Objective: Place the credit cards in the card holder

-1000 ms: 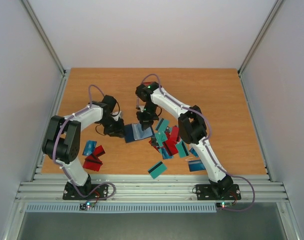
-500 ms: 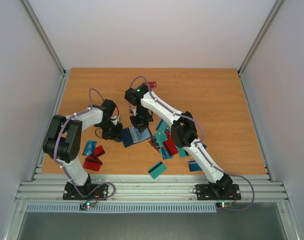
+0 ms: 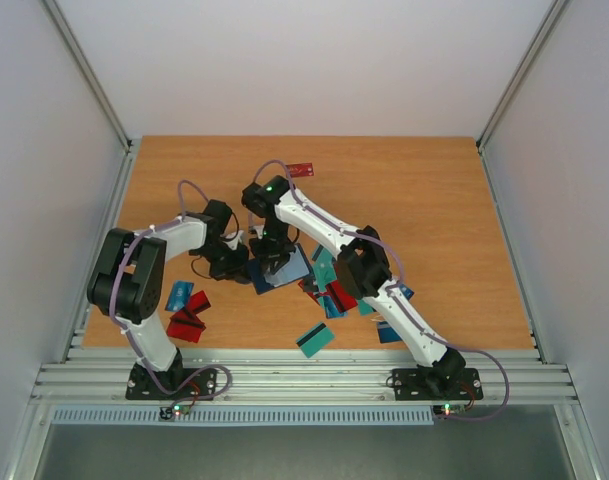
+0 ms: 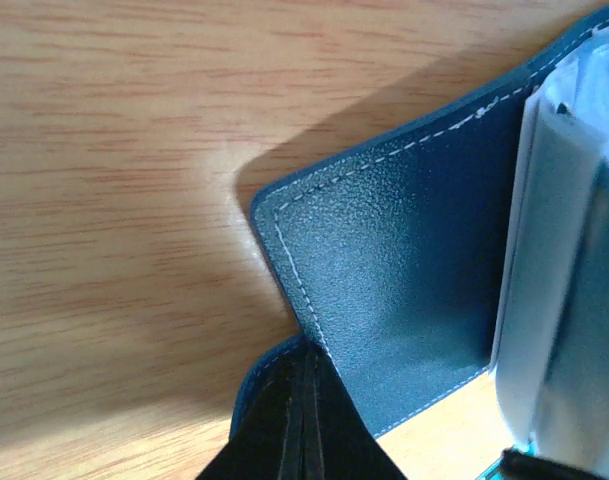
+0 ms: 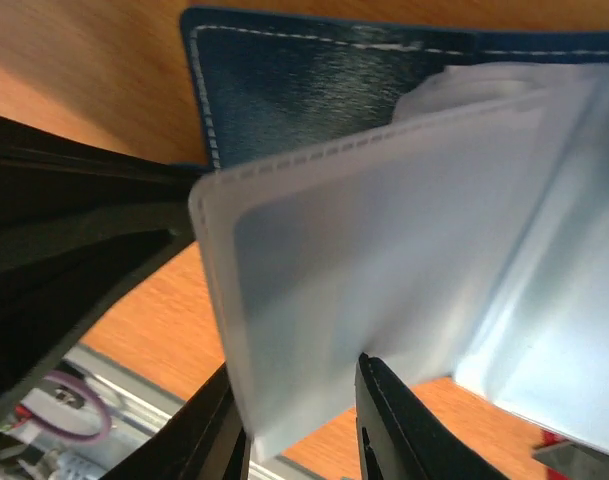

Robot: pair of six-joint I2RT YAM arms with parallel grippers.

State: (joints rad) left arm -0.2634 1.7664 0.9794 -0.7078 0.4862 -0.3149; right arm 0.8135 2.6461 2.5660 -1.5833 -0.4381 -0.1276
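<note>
My left tool point(image 4: 304, 420) is pinched shut on an edge of the navy cover of the card holder point(image 4: 384, 270), which lies open on the worktop point(image 3: 424, 200) between my two arms. My right tool point(image 5: 302, 445) stands narrowly parted. A corner of the holder's clear sleeve point(image 5: 384, 260) hangs between its fingers, and I cannot tell whether they press on it. Most credit cards point(image 3: 334, 288) lie scattered just right of the holder, with a few by my left arm.

Bright even light, wrist cams blurry
</note>
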